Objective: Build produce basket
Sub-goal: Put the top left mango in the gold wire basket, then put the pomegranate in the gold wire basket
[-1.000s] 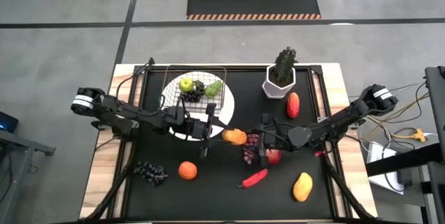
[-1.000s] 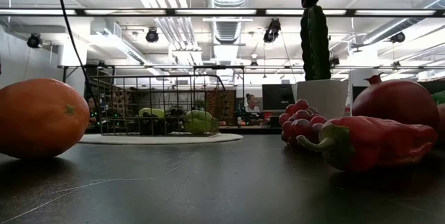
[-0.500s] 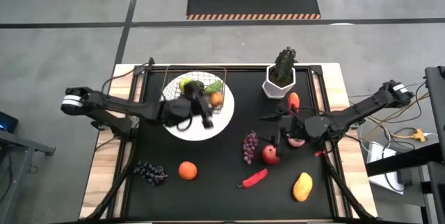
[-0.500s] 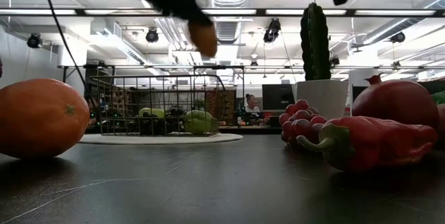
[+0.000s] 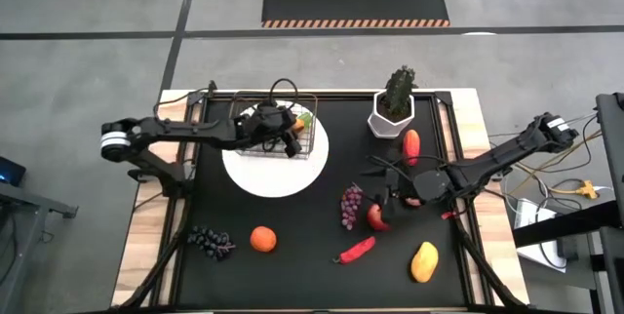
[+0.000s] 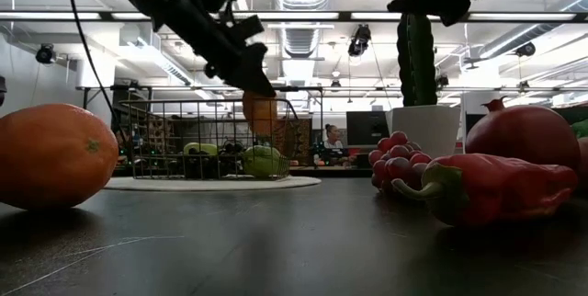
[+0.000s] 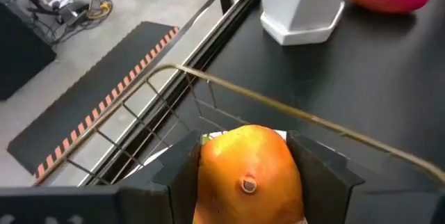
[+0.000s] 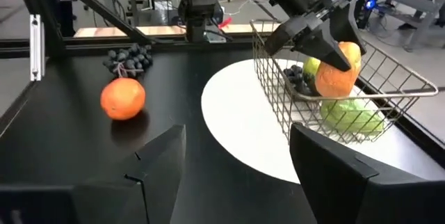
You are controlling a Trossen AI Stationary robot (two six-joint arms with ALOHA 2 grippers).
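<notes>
We have the left gripper point(image 6: 260, 94) clamped on an orange fruit point(image 7: 248, 170), poised right above the basket point(image 5: 274, 131), which sits on the plate point(image 5: 283, 173). The drop runs straight down. Our right gripper point(image 5: 382, 197) hangs with its jaws apart and empty over the red pomegranate point(image 5: 376, 217), clearly the nearer arm for it.

Two slim dark arms, jointed links, matte black. Left arm point(image 5: 185, 134): pale grey-white cuff at outer end, left of frame; thin black cable looped above the tool point(image 5: 285, 127). Right arm point(image 5: 487, 166): same pale cuff, right of frame. Tool fingers point(image 8: 327, 165) flat, blocky, black.
</notes>
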